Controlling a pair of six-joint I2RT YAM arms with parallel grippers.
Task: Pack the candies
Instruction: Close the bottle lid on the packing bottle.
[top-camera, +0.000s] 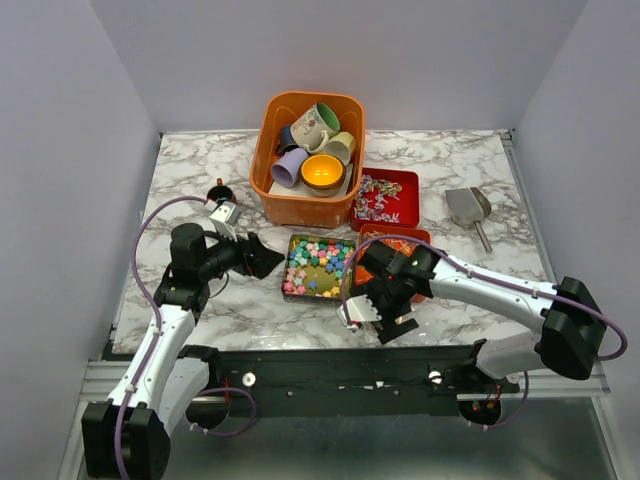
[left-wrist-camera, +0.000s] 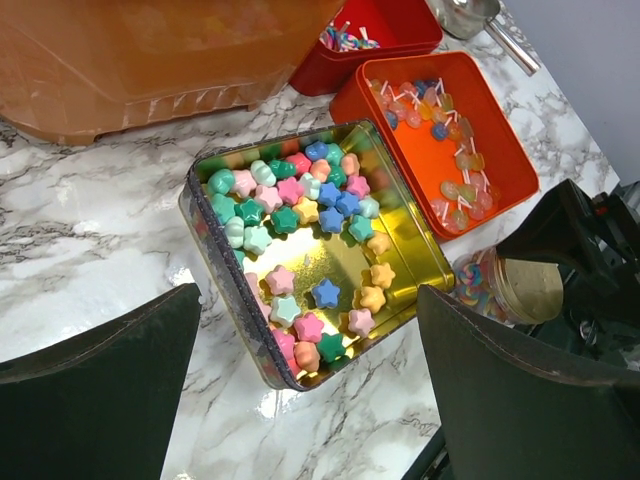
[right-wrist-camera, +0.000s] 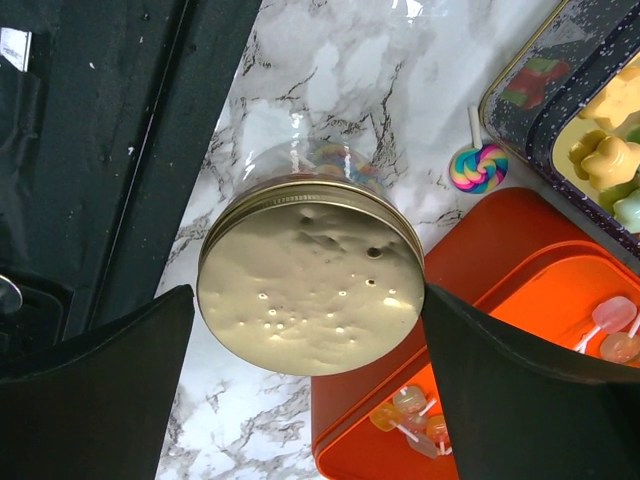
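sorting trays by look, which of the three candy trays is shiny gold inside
The tin holding star-shaped candies. The red tray and orange tray beyond it have plain coloured insides.

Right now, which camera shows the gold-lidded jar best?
Right wrist: the jar fills the centre, lid facing the camera. Left wrist shows it small and partly hidden. In the top view the right arm covers it.

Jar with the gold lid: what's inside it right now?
Colourful sweets show through the clear wall of the jar, just below the gold lid. The lid covers everything else, so how full it is cannot be seen.
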